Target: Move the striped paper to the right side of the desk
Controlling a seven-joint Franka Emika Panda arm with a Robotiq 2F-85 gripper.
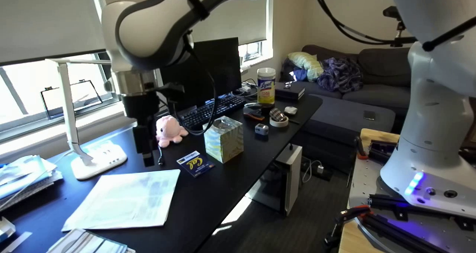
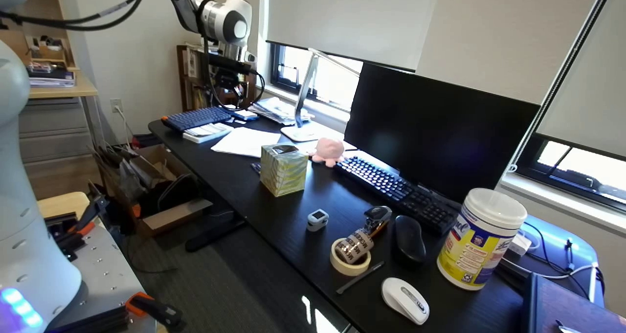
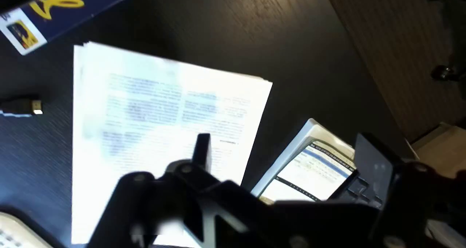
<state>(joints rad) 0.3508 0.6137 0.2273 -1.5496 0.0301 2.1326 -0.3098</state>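
The striped paper [image 3: 316,168] lies on a pale stack beside the large white sheets in the wrist view. It has white areas with blue and dark bands. In an exterior view it shows at the bottom edge [image 1: 89,242], partly cut off, and it shows small near the far end in an exterior view [image 2: 209,130]. The desk [image 1: 215,188] has a black top. My gripper [image 3: 284,137] is open and empty. It is in the air above the desk, fingers down [image 1: 147,156]. In the wrist view its fingers appear on either side of the striped paper, apart from it.
Large white sheets [image 1: 126,201] lie beside the stack. A Cal card [image 1: 195,164], a tissue box [image 1: 224,139], a pink plush toy [image 1: 169,130] and a white lamp [image 1: 98,158] stand nearby. A blue keyboard [image 2: 198,118] lies beside the striped paper. A monitor [image 2: 435,132] stands at the window side.
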